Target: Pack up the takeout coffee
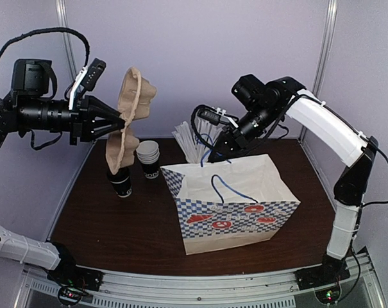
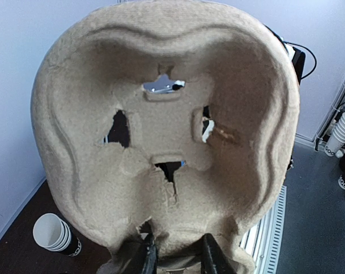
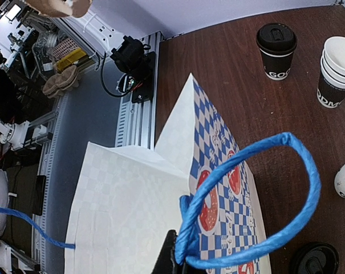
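The takeout coffee (image 1: 122, 183), a small black cup with a black lid, stands on the table at the left, also in the right wrist view (image 3: 276, 50). Above it my left gripper (image 1: 120, 119) is shut on the edge of a brown pulp cup carrier (image 1: 126, 122), held upright in the air. That carrier (image 2: 166, 131) fills the left wrist view, its edge between my fingers (image 2: 146, 257). My right gripper (image 1: 213, 154) is shut at the back rim of the blue-checked paper bag (image 1: 232, 205), where its blue handle (image 3: 258, 200) is fixed. The bag stands open.
A stack of lidless black cups (image 1: 149, 159) stands right of the coffee, and a white cup of straws (image 1: 190, 138) stands behind the bag. A loose black lid (image 3: 315, 260) shows near the bag. The walls are close on three sides.
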Motion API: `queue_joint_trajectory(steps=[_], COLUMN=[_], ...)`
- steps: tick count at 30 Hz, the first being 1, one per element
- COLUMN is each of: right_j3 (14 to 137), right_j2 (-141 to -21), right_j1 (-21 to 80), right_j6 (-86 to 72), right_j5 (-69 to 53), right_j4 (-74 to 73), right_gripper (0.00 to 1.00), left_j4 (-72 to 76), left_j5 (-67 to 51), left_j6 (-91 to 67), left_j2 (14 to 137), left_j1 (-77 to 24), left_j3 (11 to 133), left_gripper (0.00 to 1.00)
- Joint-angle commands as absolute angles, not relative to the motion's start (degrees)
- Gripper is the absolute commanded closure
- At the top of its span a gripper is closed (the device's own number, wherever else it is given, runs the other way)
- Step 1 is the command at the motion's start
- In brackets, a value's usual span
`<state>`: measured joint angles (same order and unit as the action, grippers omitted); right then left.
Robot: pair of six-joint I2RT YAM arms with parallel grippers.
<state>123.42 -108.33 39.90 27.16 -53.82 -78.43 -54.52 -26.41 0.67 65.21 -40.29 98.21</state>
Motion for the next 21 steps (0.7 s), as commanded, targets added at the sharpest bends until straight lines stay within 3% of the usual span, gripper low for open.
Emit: queue_joint_trajectory(steps=[1,3,7,11,14,21], right_j3=[127.38,128.39,130.11,128.18,124.66,107.32], right_j2=[-110.14,-110.38,-107.55,-100.72,-95.54,-81.04], right_j1=[40.28,40.14,37.96,32.21,25.99,17.17], right_j6=[25.53,25.83,27.67,26.37,25.03,26.83], right_j5=[-55.09,-53.92,-51.89,-53.78,-59.34,-62.83], right_j4=[-80.08,-80.59,-82.35,-79.86,-78.16,-73.13], right_gripper=[1.0,0.96,0.59,0.41,0.35,0.34], left_j4=[-52.33,-51.59,-49.41,-46.56,-45.05,-40.4], left_j5=[-29.14,-29.56,-30.99,-34.03,-37.77,-40.08], left_j6=[-1.52,-1.53,-2.25,-3.0,-3.26,-2.21], left_j2=[65.73,65.68,66.49,69.08,73.61,83.51], left_j1=[-40.52,-40.52,-40.52,-41.01,-42.29,-47.97], left_j3=[97.61,97.29,97.72,99.39,101.56,107.9], left_gripper=[0.74,0.74,0.74,0.74,0.72,0.73])
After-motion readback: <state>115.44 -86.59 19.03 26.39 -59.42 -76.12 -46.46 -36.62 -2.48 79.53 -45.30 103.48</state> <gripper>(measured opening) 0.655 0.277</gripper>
